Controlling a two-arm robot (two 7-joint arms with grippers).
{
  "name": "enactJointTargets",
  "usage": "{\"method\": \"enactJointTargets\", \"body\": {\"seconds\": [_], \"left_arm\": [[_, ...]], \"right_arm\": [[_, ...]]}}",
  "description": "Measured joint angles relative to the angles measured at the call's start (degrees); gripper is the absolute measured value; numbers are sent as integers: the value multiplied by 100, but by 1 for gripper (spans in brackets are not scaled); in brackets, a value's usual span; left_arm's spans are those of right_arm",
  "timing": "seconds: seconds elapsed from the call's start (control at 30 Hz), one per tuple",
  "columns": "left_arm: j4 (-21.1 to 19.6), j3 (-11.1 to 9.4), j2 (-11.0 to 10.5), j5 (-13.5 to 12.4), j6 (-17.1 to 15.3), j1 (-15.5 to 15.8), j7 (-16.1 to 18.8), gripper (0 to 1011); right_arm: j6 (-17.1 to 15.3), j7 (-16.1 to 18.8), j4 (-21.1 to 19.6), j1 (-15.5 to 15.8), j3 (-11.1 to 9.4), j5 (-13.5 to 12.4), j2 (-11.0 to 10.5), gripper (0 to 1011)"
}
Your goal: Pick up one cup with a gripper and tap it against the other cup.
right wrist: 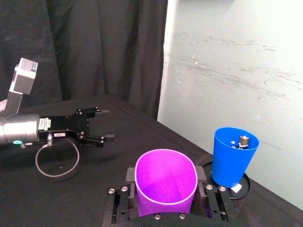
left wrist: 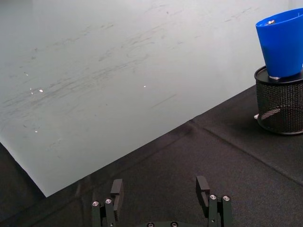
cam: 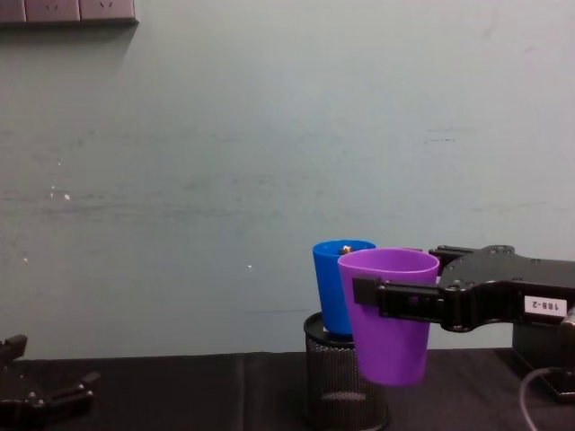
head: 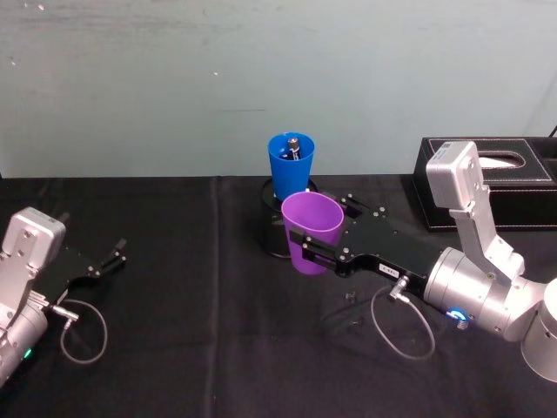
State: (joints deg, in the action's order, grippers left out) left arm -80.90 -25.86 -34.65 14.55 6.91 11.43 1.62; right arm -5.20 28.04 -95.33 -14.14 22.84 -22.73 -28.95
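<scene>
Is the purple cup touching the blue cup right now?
Apart. The right wrist view shows a plain gap between the purple cup, held in the right claw, and the blue cup.

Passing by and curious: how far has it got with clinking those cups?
Pickup looks done: the right gripper holds the purple cup aloft. It hangs beside the blue cup on the mesh pen holder, a gap between them. Tap not yet done. Left gripper idles, open.

Head: we look steeply down at the counter (head: 191,366).
Chest: we look level across it.
Shared: blue cup (head: 283,174).
</scene>
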Motion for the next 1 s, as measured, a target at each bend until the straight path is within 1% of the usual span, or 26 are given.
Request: {"method": "enactJointTargets", "body": {"seconds": [1.0], "left_arm": [[0,0,0,0,0,0,0,1000]], "right_arm": [[0,0,0,0,0,0,0,726]]}}
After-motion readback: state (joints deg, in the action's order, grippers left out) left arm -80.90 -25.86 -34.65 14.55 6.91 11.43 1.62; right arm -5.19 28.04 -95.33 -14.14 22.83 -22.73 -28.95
